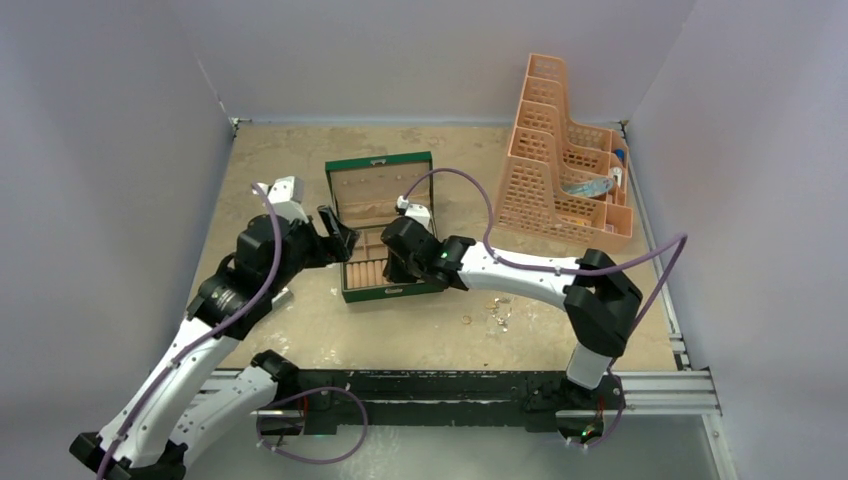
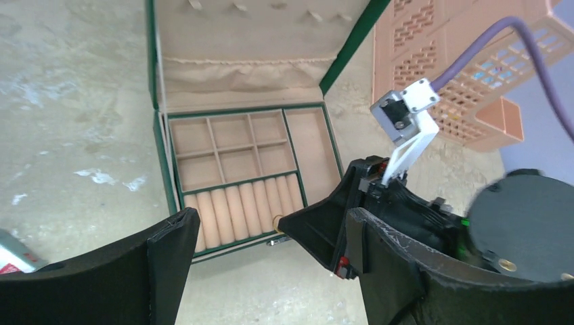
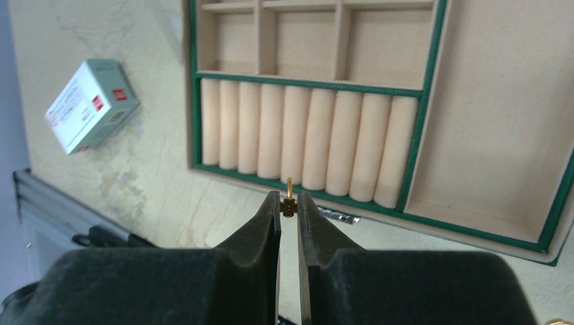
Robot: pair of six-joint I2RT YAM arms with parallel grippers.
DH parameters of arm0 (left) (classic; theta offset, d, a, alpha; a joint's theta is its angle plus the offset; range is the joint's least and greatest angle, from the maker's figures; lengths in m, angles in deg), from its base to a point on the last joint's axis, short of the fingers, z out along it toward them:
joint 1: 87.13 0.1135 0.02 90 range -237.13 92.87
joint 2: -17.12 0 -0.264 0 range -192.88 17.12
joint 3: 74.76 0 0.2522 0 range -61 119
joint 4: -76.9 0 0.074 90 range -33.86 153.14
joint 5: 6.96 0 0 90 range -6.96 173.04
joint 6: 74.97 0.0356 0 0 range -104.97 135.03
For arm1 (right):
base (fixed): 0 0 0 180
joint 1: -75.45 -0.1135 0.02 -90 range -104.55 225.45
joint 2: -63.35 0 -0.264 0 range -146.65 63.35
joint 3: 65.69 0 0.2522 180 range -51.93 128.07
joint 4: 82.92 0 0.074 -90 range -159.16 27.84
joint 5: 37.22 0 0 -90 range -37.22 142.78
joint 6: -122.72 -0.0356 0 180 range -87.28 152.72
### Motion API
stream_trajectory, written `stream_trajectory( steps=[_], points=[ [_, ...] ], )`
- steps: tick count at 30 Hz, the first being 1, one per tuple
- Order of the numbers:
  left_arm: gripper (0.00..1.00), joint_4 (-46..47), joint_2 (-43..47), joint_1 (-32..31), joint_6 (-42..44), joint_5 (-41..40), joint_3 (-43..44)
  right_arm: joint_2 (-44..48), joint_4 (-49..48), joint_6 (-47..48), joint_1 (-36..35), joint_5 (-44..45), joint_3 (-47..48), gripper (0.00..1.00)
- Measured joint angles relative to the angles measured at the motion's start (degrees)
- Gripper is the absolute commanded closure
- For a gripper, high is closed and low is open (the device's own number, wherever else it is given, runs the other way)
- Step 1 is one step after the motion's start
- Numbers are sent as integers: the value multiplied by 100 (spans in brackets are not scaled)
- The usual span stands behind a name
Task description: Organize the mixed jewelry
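The right tool [image 3: 289, 204] is pinching a small gold ring [image 3: 289, 186] just above the beige cushioned rolls [image 3: 315, 139] of the open green jewelry box [image 3: 191, 101], while the left tool [image 2: 269, 220] is hanging spread wide alongside. Releasing off-slot is risking the ring bouncing onto the bench [image 3: 135, 183].

From up top I see the open green box with beige lining [image 1: 378, 190] sitting mid-table. My left gripper [image 1: 343, 238] is just beside its left side and my right gripper [image 1: 392, 266] is over its near right part. A few tiny gold rings [image 1: 466, 320] and a silvery chain-like piece [image 1: 501, 311] lie loose on the tan tabletop [image 1: 300, 150] near-right of the box, and a peach lattice plastic organiser [image 1: 555, 170] stands far right.
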Motion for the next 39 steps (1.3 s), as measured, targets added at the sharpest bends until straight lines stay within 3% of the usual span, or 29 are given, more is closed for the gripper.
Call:
stream_trajectory(
  steps=[7, 39],
  points=[
    [21, 79, 557, 0, 295, -422, -2, -264, 546, -155, -2, 437, 236, 91],
    [21, 105, 118, 0, 339, -570, -153, -745, 894, -81, -24, 1174, 710, 93]
  ],
)
